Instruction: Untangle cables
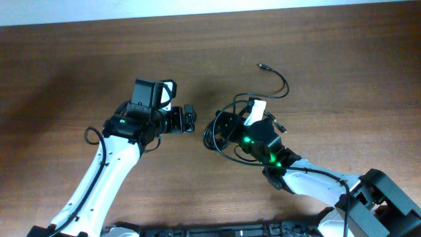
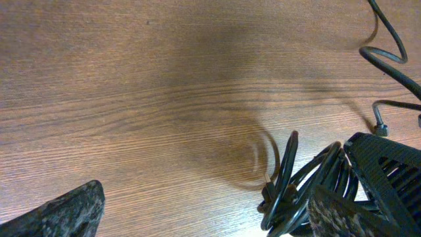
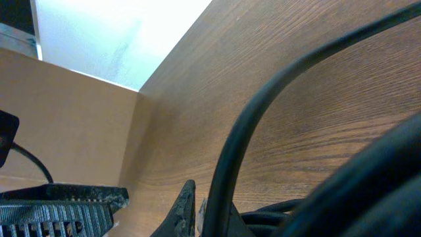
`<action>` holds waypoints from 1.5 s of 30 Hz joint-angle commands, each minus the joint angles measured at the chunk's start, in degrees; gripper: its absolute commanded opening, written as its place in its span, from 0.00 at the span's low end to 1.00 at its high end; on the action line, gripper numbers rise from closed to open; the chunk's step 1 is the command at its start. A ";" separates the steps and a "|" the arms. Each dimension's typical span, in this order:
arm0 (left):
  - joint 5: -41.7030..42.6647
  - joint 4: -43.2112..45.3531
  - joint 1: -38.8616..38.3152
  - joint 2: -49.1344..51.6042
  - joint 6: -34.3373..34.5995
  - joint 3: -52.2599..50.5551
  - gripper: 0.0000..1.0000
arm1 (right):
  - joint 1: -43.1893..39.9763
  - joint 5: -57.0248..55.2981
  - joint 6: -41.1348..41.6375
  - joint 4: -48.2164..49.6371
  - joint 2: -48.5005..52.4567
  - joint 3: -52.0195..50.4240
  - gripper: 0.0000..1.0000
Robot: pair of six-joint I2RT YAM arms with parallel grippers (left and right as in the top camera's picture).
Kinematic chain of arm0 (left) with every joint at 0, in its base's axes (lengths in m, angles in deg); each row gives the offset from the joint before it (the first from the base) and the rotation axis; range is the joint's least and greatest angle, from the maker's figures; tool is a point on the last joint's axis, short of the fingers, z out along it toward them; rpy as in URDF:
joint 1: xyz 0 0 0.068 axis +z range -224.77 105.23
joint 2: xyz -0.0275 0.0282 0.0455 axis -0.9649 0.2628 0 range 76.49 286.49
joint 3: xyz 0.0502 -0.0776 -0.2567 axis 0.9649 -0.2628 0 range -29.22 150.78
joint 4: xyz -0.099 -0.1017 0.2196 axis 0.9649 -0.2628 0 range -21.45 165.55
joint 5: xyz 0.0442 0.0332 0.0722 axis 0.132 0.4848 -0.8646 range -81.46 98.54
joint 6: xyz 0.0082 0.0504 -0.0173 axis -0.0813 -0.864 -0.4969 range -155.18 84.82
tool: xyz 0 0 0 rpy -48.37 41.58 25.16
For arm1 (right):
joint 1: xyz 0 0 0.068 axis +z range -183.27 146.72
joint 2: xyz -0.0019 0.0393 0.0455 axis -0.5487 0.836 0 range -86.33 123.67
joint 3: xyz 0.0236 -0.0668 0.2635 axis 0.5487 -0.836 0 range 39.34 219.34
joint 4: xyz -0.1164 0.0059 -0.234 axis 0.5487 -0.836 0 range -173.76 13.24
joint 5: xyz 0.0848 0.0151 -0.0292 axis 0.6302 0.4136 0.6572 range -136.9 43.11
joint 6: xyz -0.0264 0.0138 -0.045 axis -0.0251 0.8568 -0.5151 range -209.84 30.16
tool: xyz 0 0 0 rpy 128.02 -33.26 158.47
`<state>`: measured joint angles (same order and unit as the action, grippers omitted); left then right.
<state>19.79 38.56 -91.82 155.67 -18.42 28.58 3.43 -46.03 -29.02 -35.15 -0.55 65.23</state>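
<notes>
Right gripper (image 1: 225,125) overlaps the cables (image 1: 210,137); left gripper (image 1: 192,120) just beside.

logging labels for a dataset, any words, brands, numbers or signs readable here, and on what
No text can be read in any view.
White piece on the right arm: too small to tell whether it has print.
Green lights: plain lights, no characters.

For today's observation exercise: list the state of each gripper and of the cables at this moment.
cables, bundled in loops, one plug end trailing loose.
left gripper, open, holding nothing, beside the cables.
right gripper, over the cables; open or shut cannot be told.
</notes>
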 commanded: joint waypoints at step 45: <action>3.58 -3.87 -0.13 -43.87 -3.89 -22.14 1.00 | -0.46 7.43 26.14 6.21 -0.13 0.13 0.04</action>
<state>24.36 32.87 -91.89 112.39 -27.04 11.42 3.24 -41.14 -10.77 -29.58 -0.49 64.99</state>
